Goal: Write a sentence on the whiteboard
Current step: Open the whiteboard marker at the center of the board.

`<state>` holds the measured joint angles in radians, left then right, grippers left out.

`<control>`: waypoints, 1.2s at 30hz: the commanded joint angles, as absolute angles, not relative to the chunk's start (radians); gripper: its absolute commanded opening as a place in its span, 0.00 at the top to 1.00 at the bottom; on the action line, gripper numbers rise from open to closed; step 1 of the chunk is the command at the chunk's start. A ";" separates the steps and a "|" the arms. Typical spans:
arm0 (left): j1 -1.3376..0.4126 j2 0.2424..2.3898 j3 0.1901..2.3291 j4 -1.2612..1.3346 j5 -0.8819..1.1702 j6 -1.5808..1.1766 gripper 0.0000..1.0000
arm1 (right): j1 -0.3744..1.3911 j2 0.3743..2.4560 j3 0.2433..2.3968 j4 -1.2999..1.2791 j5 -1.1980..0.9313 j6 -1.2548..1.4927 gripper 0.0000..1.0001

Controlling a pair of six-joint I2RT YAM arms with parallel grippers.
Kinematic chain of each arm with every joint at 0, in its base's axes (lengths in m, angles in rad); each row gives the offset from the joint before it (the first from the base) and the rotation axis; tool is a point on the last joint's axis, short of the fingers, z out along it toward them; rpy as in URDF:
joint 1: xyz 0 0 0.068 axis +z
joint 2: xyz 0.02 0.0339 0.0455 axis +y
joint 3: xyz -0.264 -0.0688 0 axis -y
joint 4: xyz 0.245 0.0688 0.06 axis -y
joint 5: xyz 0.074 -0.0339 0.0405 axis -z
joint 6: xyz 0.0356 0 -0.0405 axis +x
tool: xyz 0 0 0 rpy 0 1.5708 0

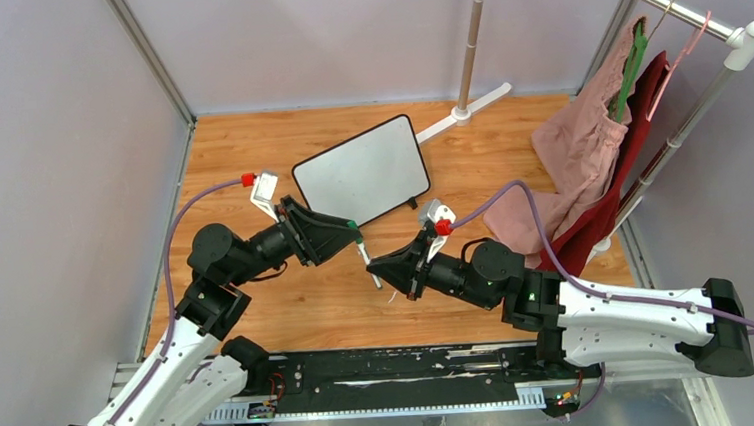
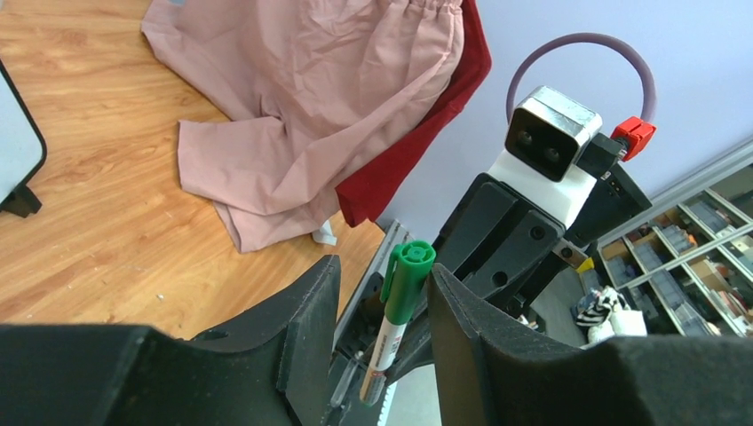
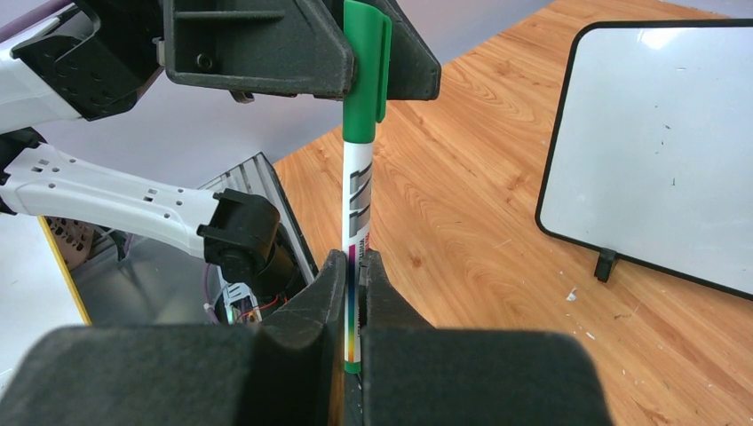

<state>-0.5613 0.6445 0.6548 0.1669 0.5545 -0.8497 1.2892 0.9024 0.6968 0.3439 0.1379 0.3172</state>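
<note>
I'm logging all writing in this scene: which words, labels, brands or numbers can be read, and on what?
No text here is legible.
green-capped marker: grey print and a colour strip on its white barrel, too blurred to read.
whiteboard: no writing, only a few tiny specks.

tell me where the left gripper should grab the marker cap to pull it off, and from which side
Grip the green cap across its round sides, coming in end-on along the marker's length. The right gripper is clamped on the white barrel, so the cap end sticks out free, pointing at the left gripper. That gripper's fingers straddle the cap with a gap on one side, so squeezing there should work.
</note>
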 commanded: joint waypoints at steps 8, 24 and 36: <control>-0.585 0.636 0.686 0.200 0.555 -0.853 0.64 | 1.305 0.926 0.748 0.376 0.135 0.304 1.00; -0.586 0.578 0.668 0.201 0.569 -0.836 1.00 | 1.302 0.919 0.804 0.304 0.087 0.361 0.40; -0.586 0.548 0.672 0.201 0.602 -0.831 1.00 | 1.285 0.996 0.918 0.235 -0.040 0.420 0.43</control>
<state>-0.5785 0.5720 0.6556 0.1780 0.5743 -0.8417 1.2907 0.9695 0.8608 0.2611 0.0135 0.3935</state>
